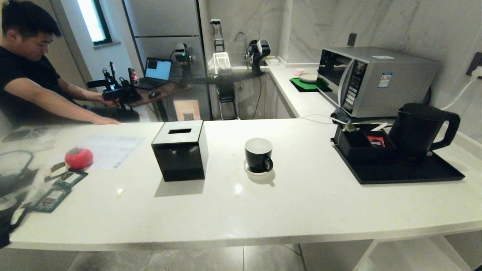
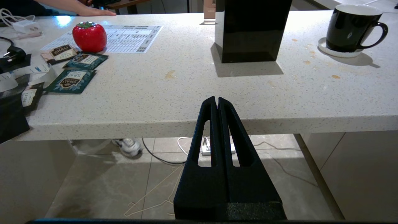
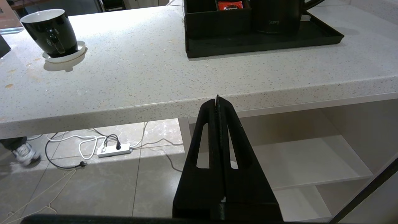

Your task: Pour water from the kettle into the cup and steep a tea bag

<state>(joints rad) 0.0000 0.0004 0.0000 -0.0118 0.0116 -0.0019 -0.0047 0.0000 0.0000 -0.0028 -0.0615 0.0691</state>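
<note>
Nothing begun yet: left gripper (image 2: 216,101) & right gripper (image 3: 217,101) both pressed together, empty, parked below the near counter (image 1: 301,203) edge. Kettle (image 1: 418,131) sat far right on tray (image 1: 395,175); cup (image 1: 258,153) centre. Next, prob. right arm reaches for kettle handle.

The black kettle (image 1: 418,131) stands upright at the right end of a black tray (image 1: 399,174), handle toward 3 o'clock. The black cup (image 1: 258,154), white inside, sits upright on a white saucer (image 1: 250,170) mid-counter, at 9 o'clock from the kettle and well apart, handle toward 5 o'clock. The pale tea bag (image 1: 350,127) rests on the organizer's (image 1: 359,146) far-left rim, at 9 o'clock from the kettle.
</note>
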